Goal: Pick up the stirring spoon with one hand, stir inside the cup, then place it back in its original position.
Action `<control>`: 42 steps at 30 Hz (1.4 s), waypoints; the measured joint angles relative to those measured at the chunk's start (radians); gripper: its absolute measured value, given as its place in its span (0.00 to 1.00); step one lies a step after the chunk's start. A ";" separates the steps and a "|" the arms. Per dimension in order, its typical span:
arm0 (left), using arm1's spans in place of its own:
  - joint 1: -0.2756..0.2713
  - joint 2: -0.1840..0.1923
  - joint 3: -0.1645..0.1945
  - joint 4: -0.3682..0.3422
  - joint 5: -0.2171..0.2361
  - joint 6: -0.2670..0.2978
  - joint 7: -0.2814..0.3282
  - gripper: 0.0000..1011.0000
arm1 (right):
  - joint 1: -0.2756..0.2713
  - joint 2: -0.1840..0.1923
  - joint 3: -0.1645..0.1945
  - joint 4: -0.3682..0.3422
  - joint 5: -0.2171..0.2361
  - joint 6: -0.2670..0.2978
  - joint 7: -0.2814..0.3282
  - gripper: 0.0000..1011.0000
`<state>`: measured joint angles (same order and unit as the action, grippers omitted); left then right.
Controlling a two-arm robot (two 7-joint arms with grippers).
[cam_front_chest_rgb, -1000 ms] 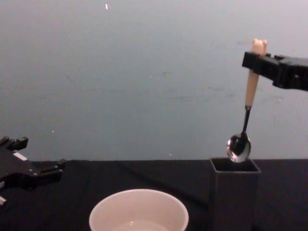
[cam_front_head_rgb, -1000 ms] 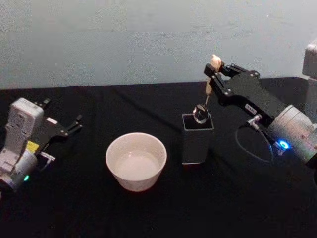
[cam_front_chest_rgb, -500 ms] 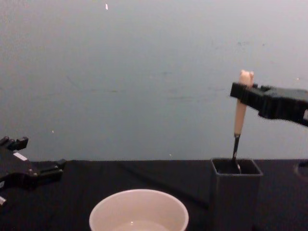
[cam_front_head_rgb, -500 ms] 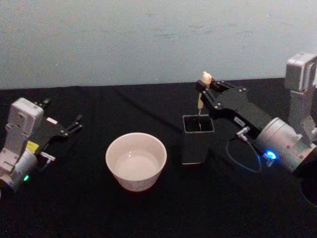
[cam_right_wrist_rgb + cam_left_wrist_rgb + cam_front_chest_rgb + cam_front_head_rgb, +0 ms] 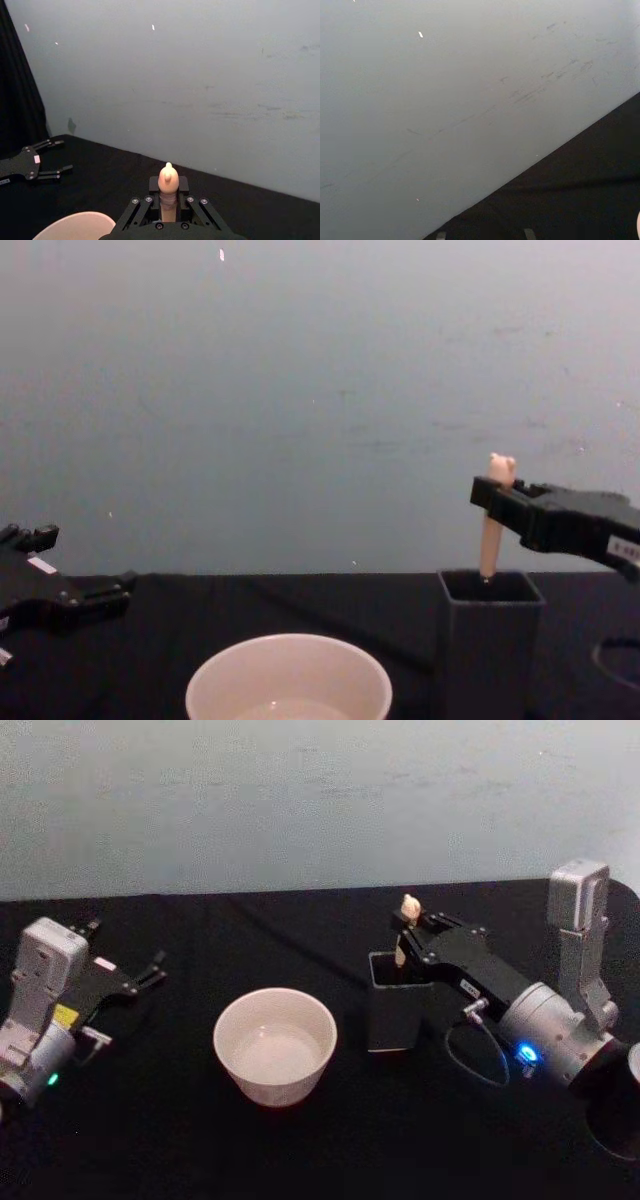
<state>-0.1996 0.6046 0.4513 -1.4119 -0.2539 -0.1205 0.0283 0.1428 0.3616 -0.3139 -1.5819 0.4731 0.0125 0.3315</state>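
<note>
The right gripper [image 5: 409,927] is clamped on the stirring spoon [image 5: 407,916], pinching the pale handle just under the little bear-like head, which pokes up above the black fingers [image 5: 145,206]. From the chest view the spoon [image 5: 492,515] hangs nearly upright straight below the gripper [image 5: 492,493], its lower end down inside the dark grey square holder [image 5: 490,642]; the metal bowl is hidden behind the holder's walls, so I cannot tell whether it touches the bottom. The holder [image 5: 397,1003] stands directly beneath the fingertips, with the gripper's body and arm reaching back from it toward the robot's right side. The cream-white cup [image 5: 275,1044] sits on the black table [image 5: 200,1140] to the left of that gripper, beside the holder but apart from it, with nothing in it that I can make out. Well away on the far side of the cup, the left gripper [image 5: 152,970] rests near the table's left edge, its thin fingers spread and holding nothing; the right wrist view shows it [image 5: 49,158] off in the distance with the same open spread.
</note>
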 joint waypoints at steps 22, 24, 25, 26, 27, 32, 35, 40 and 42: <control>0.000 0.000 0.000 0.000 0.000 0.000 0.000 0.99 | -0.017 -0.030 0.008 0.045 -0.015 0.004 -0.014 0.21; 0.000 0.000 0.000 0.000 0.000 0.000 0.000 0.99 | -0.017 -0.033 0.009 0.048 -0.018 0.004 -0.015 0.21; 0.000 0.000 0.000 0.000 0.000 0.000 0.000 0.99 | -0.017 -0.034 0.010 0.049 -0.021 0.006 -0.017 0.21; 0.000 0.000 0.000 0.000 0.000 0.000 0.000 0.99 | -0.017 -0.035 0.010 0.049 -0.023 0.007 -0.018 0.21; 0.000 0.000 0.000 0.000 0.000 0.000 0.000 0.99 | -0.016 -0.035 0.010 0.049 -0.023 0.007 -0.018 0.21; 0.000 0.000 0.000 0.000 0.000 0.000 0.000 0.99 | -0.016 -0.034 0.010 0.049 -0.023 0.007 -0.018 0.21; 0.000 0.000 0.000 0.000 0.000 0.000 0.000 0.99 | -0.016 -0.034 0.010 0.049 -0.023 0.007 -0.017 0.21; 0.000 0.000 0.000 0.000 0.000 0.000 0.000 0.99 | -0.016 -0.034 0.010 0.049 -0.022 0.007 -0.017 0.22; 0.000 0.000 0.000 0.000 0.000 0.000 0.000 0.99 | -0.016 -0.034 0.010 0.049 -0.021 0.007 -0.017 0.29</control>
<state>-0.1995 0.6047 0.4514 -1.4120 -0.2539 -0.1205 0.0283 0.1270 0.3281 -0.3041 -1.5332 0.4516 0.0193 0.3150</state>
